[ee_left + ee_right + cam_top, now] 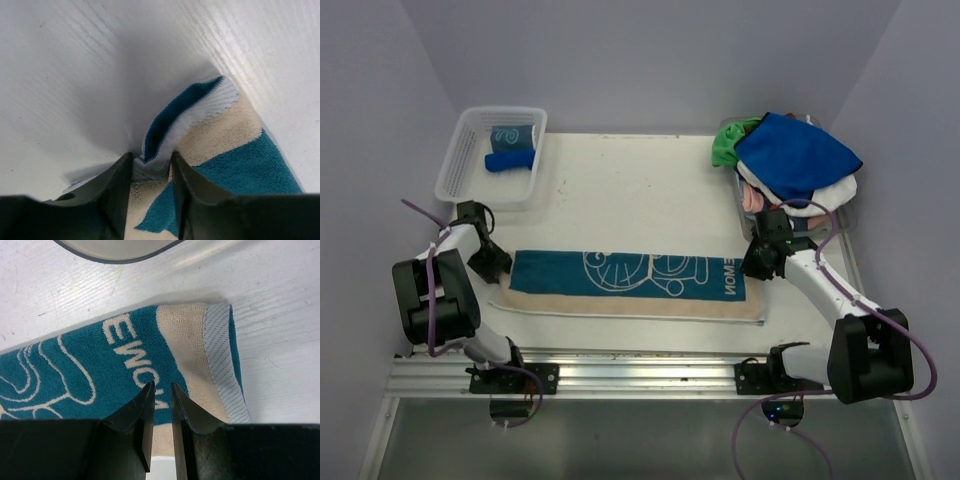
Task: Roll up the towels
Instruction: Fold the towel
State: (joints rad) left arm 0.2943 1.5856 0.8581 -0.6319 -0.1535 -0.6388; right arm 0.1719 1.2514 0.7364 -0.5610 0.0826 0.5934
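A long teal and beige towel [630, 275] with white swirls and lettering lies folded lengthwise across the table's front. My left gripper [498, 266] is at its left end. In the left wrist view the jaws [151, 156] are closing on the towel's white hem [165, 145], which bunches up between the fingers. My right gripper [756, 264] rests over the right end. There its jaws [161, 385] stand a narrow slit apart above the lettering [132, 355], with nothing between them.
A clear mesh basket [455, 160] at the back left holds a rolled teal towel [512, 135] and a rolled blue one [510, 160]. At the back right a pile has a royal blue towel [795, 155] over green [728, 145], white [840, 190] and pink [752, 198] ones.
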